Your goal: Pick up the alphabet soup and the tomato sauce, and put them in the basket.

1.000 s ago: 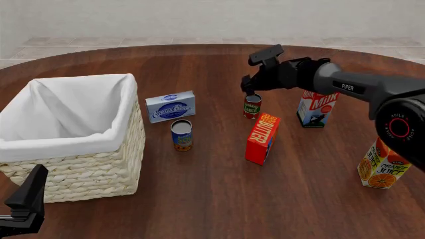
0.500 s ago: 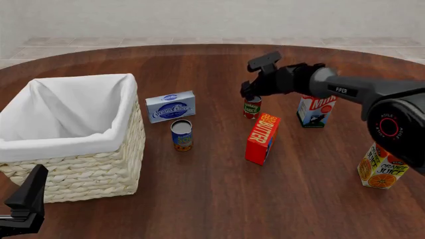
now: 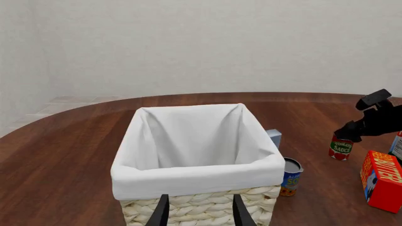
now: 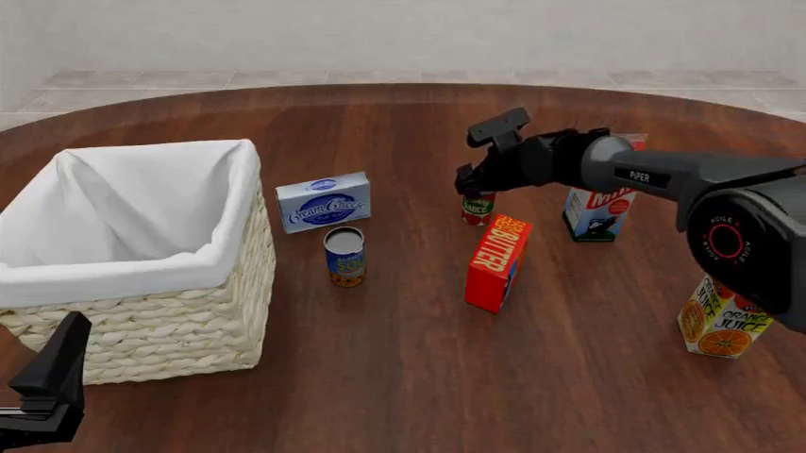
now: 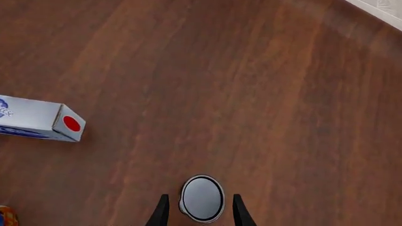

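Note:
The tomato sauce can (image 4: 478, 209), with a green and red label, stands on the table at centre right. My right gripper (image 4: 477, 186) is open and low over it. In the right wrist view the can's top (image 5: 202, 198) lies between the two fingers (image 5: 162, 213). The alphabet soup can (image 4: 344, 257), with a blue and orange label, stands free beside the basket (image 4: 164, 330) and also shows in the left wrist view (image 3: 289, 176). My left gripper (image 4: 51, 382) is open and empty at the near left, in front of the basket (image 3: 195, 175).
A cream cheese box (image 4: 324, 202) lies behind the soup. A red butter box (image 4: 497, 262) stands just in front of the tomato sauce. A milk carton (image 4: 602, 212) is to its right. An orange juice carton (image 4: 720, 319) is at the near right.
My right gripper has come down from above the tomato sauce can until its fingers are level with the can's top. The left arm and the cans have not moved.

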`<state>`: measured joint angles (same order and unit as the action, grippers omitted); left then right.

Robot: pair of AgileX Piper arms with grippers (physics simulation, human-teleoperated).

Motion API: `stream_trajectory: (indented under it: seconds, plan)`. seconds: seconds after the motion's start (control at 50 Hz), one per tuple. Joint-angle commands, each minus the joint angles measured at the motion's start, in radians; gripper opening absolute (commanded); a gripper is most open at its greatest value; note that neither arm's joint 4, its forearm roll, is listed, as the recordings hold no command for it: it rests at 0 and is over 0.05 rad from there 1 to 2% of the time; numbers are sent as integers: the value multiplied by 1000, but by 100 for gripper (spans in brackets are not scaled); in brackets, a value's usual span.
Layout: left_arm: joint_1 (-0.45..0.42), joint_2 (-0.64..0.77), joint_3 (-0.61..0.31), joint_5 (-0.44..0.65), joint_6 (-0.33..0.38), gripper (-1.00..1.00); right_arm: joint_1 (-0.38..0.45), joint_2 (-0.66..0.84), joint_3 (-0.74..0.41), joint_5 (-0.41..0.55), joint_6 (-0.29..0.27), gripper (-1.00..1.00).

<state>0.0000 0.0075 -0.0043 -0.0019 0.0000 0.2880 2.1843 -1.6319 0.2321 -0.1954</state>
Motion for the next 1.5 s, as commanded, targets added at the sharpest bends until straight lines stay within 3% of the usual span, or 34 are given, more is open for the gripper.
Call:
stream_trajectory:
  seconds: [0.02, 1.24, 1.26, 1.5]
  plan:
    - [0, 0, 0, 0, 0, 100, -8, 16, -8, 4, -7, 100]
    - [0, 0, 0, 0, 0, 100, -25, 105, -41, 6, -20, 100]
    - [0, 0, 0, 0, 0, 100, -27, 101, -37, 0, -24, -100]
    - [0, 0, 0, 0, 0, 100, -20, 87, -35, -7, -30, -100]
